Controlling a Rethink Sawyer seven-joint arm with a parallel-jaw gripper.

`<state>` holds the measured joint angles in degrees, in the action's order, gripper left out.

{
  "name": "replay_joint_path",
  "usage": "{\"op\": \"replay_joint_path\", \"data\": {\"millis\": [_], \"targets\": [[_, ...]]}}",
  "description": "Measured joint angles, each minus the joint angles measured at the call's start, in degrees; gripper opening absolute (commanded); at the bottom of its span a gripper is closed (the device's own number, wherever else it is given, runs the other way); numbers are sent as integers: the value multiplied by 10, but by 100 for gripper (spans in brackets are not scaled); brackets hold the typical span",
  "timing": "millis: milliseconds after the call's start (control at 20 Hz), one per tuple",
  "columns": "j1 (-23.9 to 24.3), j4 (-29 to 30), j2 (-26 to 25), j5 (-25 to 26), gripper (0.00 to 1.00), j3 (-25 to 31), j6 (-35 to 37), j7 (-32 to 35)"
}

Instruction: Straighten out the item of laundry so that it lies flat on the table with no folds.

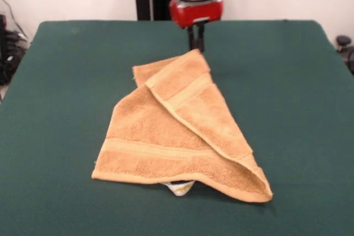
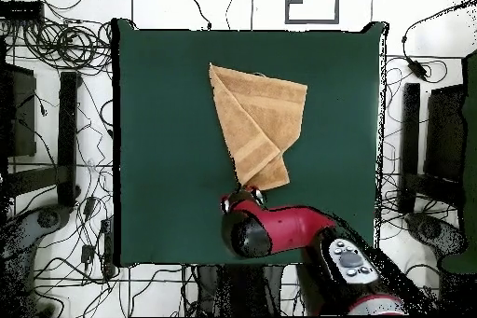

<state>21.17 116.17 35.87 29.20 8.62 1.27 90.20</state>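
The item of laundry (image 1: 166,136), a golden-tan towel, lies in the middle of the green table (image 1: 66,81). One side is folded diagonally over the rest, so it forms a rough triangle. A white tag (image 1: 178,187) peeks out under its near hem. My gripper (image 1: 197,48) hangs at the towel's far corner with its fingers close together, pinching the tip of the folded flap. In the overhead view the towel (image 2: 256,114) narrows toward the gripper (image 2: 248,190), whose red wrist is at the corner held up off the table (image 2: 158,146).
Green cloth stretches wide on every side of the towel. Off the table, cables (image 2: 65,48) and dark stands (image 2: 67,128) crowd the white floor on both sides.
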Motion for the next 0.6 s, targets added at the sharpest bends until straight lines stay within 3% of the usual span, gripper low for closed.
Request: {"op": "replay_joint_path", "data": {"millis": [450, 600], "targets": [[-117, 19, 37, -93, 0, -40, 0, 0], [-182, 20, 42, -142, 0, -71, 0, 1]]}}
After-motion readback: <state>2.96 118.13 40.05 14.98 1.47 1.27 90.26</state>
